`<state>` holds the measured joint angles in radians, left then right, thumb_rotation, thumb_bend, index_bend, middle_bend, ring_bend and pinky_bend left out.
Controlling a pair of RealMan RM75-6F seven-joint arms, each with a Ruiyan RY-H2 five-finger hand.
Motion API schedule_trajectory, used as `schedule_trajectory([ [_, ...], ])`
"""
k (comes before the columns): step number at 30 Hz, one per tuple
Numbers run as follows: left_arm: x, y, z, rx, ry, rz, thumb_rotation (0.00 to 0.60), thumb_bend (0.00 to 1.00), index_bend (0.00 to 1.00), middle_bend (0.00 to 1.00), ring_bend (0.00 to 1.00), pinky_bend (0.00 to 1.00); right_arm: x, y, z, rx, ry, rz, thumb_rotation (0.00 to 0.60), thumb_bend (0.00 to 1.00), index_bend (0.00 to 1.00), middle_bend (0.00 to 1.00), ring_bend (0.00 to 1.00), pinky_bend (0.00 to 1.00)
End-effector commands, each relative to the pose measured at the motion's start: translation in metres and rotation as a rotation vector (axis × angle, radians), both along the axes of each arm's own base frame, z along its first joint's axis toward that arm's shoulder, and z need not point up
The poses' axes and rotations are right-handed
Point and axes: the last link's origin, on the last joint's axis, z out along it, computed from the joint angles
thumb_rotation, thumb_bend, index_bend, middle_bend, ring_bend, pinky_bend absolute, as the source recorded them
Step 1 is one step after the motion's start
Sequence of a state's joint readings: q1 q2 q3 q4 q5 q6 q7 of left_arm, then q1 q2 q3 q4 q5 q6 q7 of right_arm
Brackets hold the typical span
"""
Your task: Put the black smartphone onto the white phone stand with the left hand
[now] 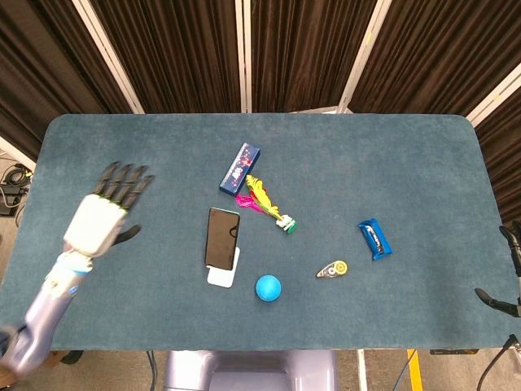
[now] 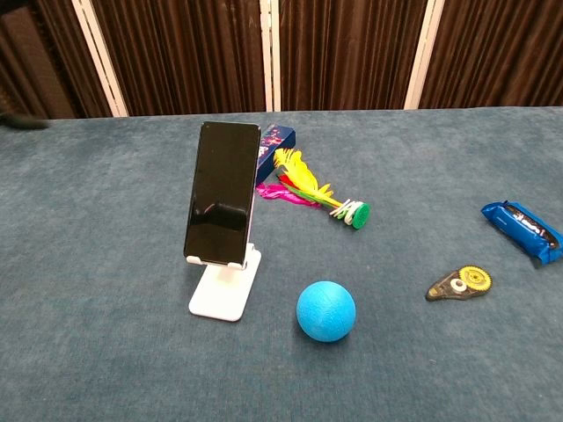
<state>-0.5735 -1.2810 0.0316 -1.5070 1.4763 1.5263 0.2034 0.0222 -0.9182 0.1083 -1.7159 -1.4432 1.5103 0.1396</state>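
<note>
Black smartphone (image 2: 223,192) sat on white phone stand (image 2: 225,290); my left hand (image 1: 104,216) wide, empty, well apart; kept retreat away from stand

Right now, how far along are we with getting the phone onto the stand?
Placement looks done: the black smartphone leans upright on the white phone stand, with nothing touching it. Nothing is in hand: the left hand is off to the side with fingers spread. The right hand barely shows at the table's edge. Nothing seems left beyond parking the arm.
</note>
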Motion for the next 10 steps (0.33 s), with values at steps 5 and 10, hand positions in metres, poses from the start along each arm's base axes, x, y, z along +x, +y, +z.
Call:
schedule_trajectory([
  [5,-0.057,-0.076,0.03,-0.021,-0.047,0.408,0.6,0.0,0.0,0.0,0.0,0.0,0.004,0.002,-0.003,0.007,0.011,0.012,0.6,0.0,0.0,0.0,0.0,0.0],
  [10,-0.066,-0.104,0.032,-0.064,-0.117,0.469,0.6,0.0,0.0,0.0,0.0,0.0,0.005,0.003,-0.004,0.008,0.012,0.018,0.6,0.0,0.0,0.0,0.0,0.0],
])
